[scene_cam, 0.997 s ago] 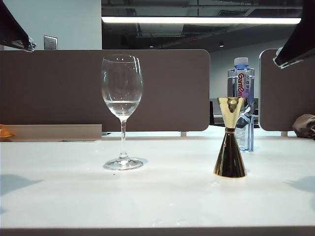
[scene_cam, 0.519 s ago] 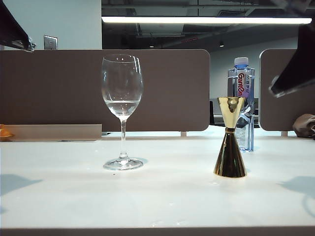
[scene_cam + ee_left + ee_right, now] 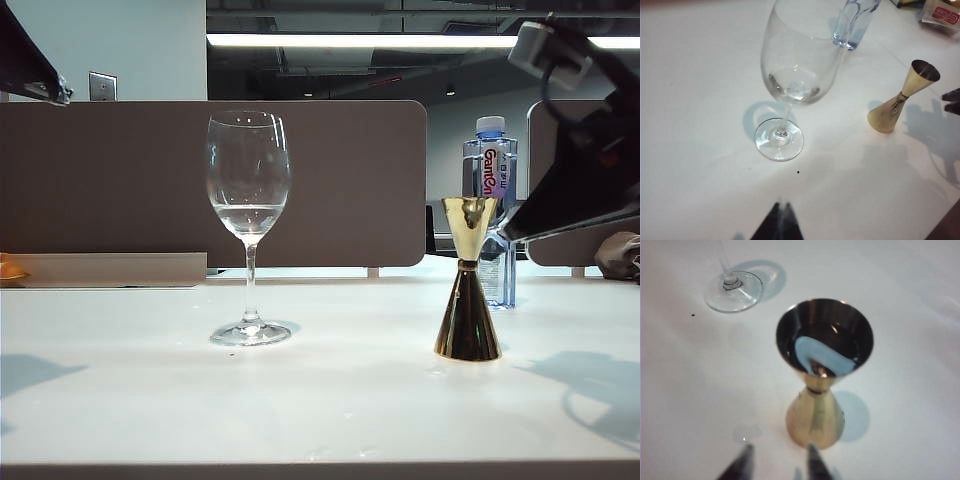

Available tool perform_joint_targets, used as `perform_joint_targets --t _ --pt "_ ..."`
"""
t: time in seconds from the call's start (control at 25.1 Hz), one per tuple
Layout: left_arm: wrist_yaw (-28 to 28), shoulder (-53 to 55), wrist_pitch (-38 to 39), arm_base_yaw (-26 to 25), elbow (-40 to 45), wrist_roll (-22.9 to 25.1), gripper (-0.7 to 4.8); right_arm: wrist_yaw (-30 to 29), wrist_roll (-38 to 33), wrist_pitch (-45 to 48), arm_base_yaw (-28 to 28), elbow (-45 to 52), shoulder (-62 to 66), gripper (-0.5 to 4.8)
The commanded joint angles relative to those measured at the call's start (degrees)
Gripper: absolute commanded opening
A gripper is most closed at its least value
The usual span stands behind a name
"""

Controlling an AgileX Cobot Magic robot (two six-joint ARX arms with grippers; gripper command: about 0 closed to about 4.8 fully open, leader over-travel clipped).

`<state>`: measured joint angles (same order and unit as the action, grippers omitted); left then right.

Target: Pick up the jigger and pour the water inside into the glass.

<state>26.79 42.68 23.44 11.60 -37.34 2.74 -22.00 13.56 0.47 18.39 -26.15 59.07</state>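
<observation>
Behind jigger (image 3: 467,280), bottle (image 3: 490,215) label unclear; right gripper (image 3: 777,462) spread near jigger; left gripper (image 3: 780,227) closed

Brown partition panels (image 3: 330,180) stand behind the white table (image 3: 300,400). A long ceiling light (image 3: 400,41) glows overhead. A pale wall (image 3: 130,50) carries a switch plate (image 3: 102,86).

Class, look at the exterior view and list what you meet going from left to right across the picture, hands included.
Left hand high at the edge → wine glass → gold jigger → right hand reaching in above the table. The water bottle overlaps the jigger, so it is left out.
</observation>
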Motion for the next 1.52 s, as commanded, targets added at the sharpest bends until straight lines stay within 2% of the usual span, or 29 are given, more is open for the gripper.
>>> perform_joint_targets --t 0.04,0.56,0.64,0.76,1.52 --pt "0.22 -0.07 -0.33 0.00 -0.02 -0.17 0.04 -0.87 -0.20 6.43 0.02 -0.17 2.99 1.72" --pt "0.22 -0.07 -0.33 0.00 -0.02 -0.17 0.04 -1.05 -0.11 11.76 0.02 -0.17 10.10 1.83" --pt "0.22 -0.07 -0.35 0.00 -0.02 -0.17 0.04 -1.05 -0.02 11.98 0.02 -0.17 10.51 2.00" --pt "0.22 -0.07 -0.33 0.00 -0.02 -0.17 0.04 -0.98 -0.04 12.35 0.02 -0.17 10.84 2.55" --pt "0.22 -0.07 -0.33 0.00 -0.02 -0.17 0.04 -0.87 -0.28 21.97 0.00 -0.50 17.44 2.55"
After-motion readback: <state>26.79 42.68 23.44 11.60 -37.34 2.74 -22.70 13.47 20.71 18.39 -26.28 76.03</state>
